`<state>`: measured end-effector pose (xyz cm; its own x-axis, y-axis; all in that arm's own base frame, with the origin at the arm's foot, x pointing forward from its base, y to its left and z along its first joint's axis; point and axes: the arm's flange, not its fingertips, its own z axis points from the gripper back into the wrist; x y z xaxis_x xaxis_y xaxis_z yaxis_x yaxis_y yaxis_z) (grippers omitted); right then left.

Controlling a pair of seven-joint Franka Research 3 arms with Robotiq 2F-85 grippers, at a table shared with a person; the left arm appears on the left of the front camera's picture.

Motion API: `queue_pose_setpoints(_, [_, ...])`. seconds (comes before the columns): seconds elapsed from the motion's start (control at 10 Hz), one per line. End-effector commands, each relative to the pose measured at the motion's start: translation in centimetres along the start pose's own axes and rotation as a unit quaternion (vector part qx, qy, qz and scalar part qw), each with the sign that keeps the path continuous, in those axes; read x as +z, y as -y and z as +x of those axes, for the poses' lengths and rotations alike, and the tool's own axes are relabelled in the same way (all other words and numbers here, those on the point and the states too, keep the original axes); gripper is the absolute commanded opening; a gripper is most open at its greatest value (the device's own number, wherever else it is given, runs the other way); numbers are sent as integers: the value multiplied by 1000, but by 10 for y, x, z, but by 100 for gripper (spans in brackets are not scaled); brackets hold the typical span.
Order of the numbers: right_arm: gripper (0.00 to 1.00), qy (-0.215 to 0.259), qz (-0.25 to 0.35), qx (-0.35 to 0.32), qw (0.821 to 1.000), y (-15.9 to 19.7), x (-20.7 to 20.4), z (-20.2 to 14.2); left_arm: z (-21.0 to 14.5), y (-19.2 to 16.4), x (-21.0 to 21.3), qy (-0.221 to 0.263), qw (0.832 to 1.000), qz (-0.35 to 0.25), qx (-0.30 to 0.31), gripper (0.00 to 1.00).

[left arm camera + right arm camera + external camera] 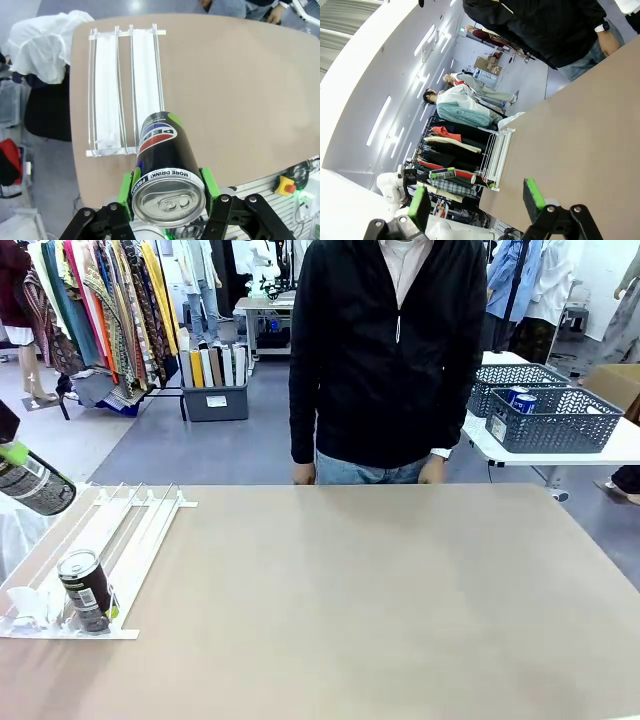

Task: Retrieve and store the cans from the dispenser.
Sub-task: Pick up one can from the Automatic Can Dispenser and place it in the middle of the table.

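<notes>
At the rack's [135, 525] near end, one dark can [87, 590] stands upright by the clear stoppers [25, 602]. Raised above the rack, the left hand [167, 189] pinches a second dark can [162, 160] between its green pads [127, 192], the can tilted. The right hand [477, 200] hangs spread and empty, well apart from the rack. Beyond the rack, a person [390, 350] stands at the tabletop's [380, 600] far edge.

Bright, even light from long white ceiling strips [379, 120]. The beige tabletop [400, 590] shows faint shadows. Wrist views bend at edges.
</notes>
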<state>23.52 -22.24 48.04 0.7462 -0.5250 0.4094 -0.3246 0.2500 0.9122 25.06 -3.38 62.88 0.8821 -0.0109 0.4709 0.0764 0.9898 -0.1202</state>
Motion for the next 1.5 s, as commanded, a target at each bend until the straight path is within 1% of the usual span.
queue_pose_setpoints(0.0, [100,10,11,5,1000,-3,-2,3,2,7,11,7,1000,10,-9,0])
queue_pose_setpoints(0.2, [100,10,11,5,1000,-3,-2,3,2,7,11,7,1000,10,-9,0])
queue_pose_setpoints(0.3, [100,10,11,5,1000,-3,-2,3,-1,7,2,-1,1000,5,-8,0])
queue_pose_setpoints(0.4, [100,10,11,5,1000,-3,-2,3,11,23,-4,11,1000,-6,-29,0])
queue_pose_setpoints(0.5, [100,10,11,5,1000,-3,-2,3,34,44,-15,15,998,-27,-59,0])
queue_pose_setpoints(0.6, [100,10,11,5,1000,-3,-2,3,78,88,-50,-4,994,-45,-97,0])
queue_pose_setpoints(0.7, [100,10,11,5,1000,-3,-2,3,107,122,-89,-35,989,-58,-132,0])
queue_pose_setpoints(0.8, [100,10,11,5,1000,-3,-2,3,131,167,-136,-79,980,-69,-167,0])
queue_pose_setpoints(0.9, [100,10,11,5,1000,-3,-2,3,141,213,-180,-117,968,-81,-206,0])
queue_pose_setpoints(1.1, [100,10,11,5,1000,-3,-2,3,143,306,-254,-157,946,-66,-276,0])
queue_pose_setpoints(1.3, [100,10,11,5,1000,-3,-2,3,138,356,-293,-183,927,-59,-322,0])
queue_pose_setpoints(1.4, [100,10,11,5,1000,-3,-2,3,133,370,-303,-195,917,-65,-343,0])
